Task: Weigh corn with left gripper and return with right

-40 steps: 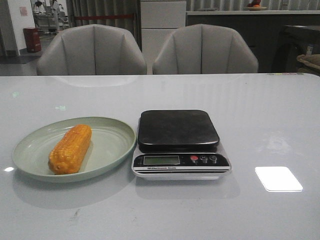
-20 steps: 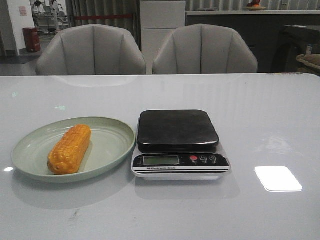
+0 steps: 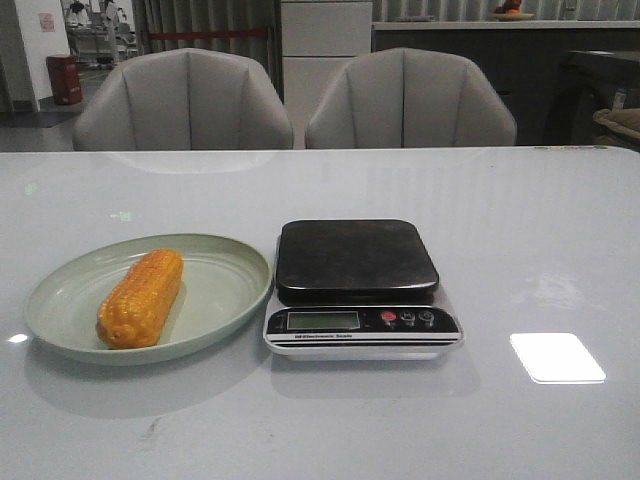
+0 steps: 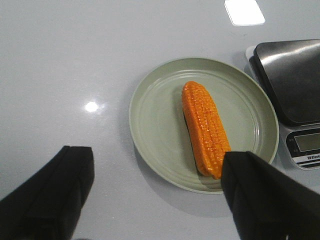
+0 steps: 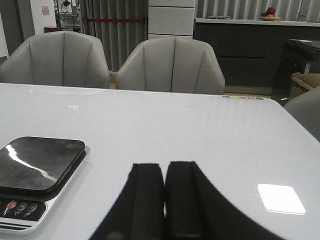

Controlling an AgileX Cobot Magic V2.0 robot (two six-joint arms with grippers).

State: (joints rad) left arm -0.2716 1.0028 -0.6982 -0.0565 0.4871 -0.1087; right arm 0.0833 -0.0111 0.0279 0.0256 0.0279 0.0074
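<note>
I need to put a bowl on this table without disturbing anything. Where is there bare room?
Bare table lies right of the scale, around the bright light patch, and along the far edge by the chairs. The near strip in front of the green plate and scale is also free. It is crowded at left-centre: the plate holding the corn sits right against the scale.

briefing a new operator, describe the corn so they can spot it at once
On the white table, left of the black-topped scale, sits a pale green plate. The corn lies on it, a stubby orange cob and the only brightly coloured thing on the table.
</note>
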